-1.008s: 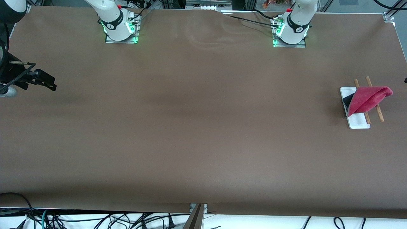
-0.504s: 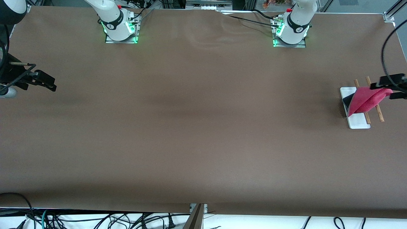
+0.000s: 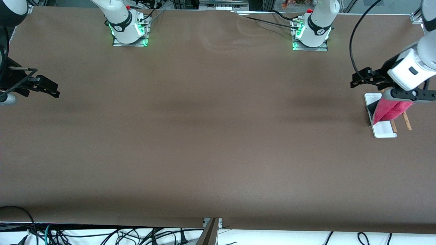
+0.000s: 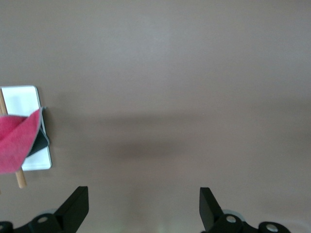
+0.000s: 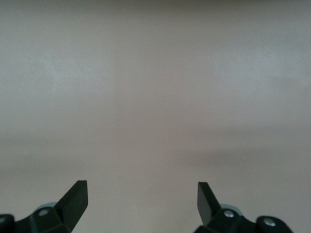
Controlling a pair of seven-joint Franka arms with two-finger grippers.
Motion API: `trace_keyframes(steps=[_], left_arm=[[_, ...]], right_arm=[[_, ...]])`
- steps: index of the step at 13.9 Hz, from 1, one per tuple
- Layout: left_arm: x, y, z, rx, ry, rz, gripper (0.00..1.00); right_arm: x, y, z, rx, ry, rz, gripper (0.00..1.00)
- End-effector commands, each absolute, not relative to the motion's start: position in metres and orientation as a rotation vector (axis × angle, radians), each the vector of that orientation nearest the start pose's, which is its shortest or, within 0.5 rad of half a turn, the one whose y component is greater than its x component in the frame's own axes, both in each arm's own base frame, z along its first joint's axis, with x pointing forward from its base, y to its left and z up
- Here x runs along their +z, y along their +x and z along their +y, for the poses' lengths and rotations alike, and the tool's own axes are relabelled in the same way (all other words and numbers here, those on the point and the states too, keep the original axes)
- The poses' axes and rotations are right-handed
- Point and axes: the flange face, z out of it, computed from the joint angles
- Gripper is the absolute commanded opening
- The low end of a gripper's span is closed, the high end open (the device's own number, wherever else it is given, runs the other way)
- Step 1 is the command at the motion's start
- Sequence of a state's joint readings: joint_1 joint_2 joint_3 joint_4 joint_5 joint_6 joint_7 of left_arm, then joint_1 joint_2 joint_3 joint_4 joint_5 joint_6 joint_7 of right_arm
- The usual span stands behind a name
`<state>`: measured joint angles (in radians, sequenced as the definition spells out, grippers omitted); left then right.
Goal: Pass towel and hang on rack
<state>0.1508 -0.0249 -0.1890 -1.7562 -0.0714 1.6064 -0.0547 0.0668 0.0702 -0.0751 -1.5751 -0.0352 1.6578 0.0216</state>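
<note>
The pink-red towel (image 3: 388, 108) hangs over the rack's two brown rods (image 3: 406, 120), and its gray face shows at one corner. The rack's white base (image 3: 383, 129) stands at the left arm's end of the table. My left gripper (image 3: 357, 80) is open and empty, up over the bare table beside the rack, on the side toward the right arm's end. The left wrist partly hides the towel's top. The left wrist view shows the open left gripper (image 4: 143, 194), the towel (image 4: 14, 143) and the base (image 4: 22, 99). My right gripper (image 3: 51, 89) waits open at the right arm's end; the right wrist view shows it (image 5: 142, 189) open over bare table.
Brown table cover (image 3: 211, 129) spans the whole surface. The arm bases (image 3: 129, 30) stand along the edge farthest from the front camera. Cables hang below the nearest edge.
My left arm has swung in from the table's end and now reaches over the rack, toward the middle. The towel stays draped on the rods. The right arm has not moved.
</note>
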Motion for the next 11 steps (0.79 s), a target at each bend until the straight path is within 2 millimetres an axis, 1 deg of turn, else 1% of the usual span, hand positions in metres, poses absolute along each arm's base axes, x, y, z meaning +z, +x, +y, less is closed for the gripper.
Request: trace_keyframes(steps=[1, 3, 4, 5, 6, 8, 11], left_arm=[[0.546, 0.539, -0.018, 0.169, -3.162, -0.136, 1.0], [0.546, 0.548, -0.014, 0.164, -3.161, -0.143, 1.0], [0.552, 0.555, -0.008, 0.144, -3.167, -0.155, 1.0], [0.553, 0.56, 0.015, 0.136, -3.168, -0.203, 1.0], [0.553, 0.561, 0.026, 0.132, -3.173, -0.21, 1.0], [0.552, 0.561, 0.033, 0.133, -3.182, -0.17, 1.0], [0.55, 0.561, 0.038, 0.138, -3.182, -0.187, 1.0]], right_arm=[[0.595, 0.587, -0.011, -0.024, -3.181, 0.025, 1.0], [0.594, 0.587, -0.011, -0.022, -3.181, 0.025, 1.0], [0.594, 0.587, -0.011, -0.022, -3.181, 0.028, 1.0], [0.594, 0.587, -0.011, -0.022, -3.18, 0.03, 1.0], [0.594, 0.587, -0.01, -0.022, -3.177, 0.031, 1.0], [0.594, 0.587, -0.011, -0.022, -3.172, 0.036, 1.0], [0.594, 0.587, -0.012, -0.022, -3.172, 0.036, 1.0]])
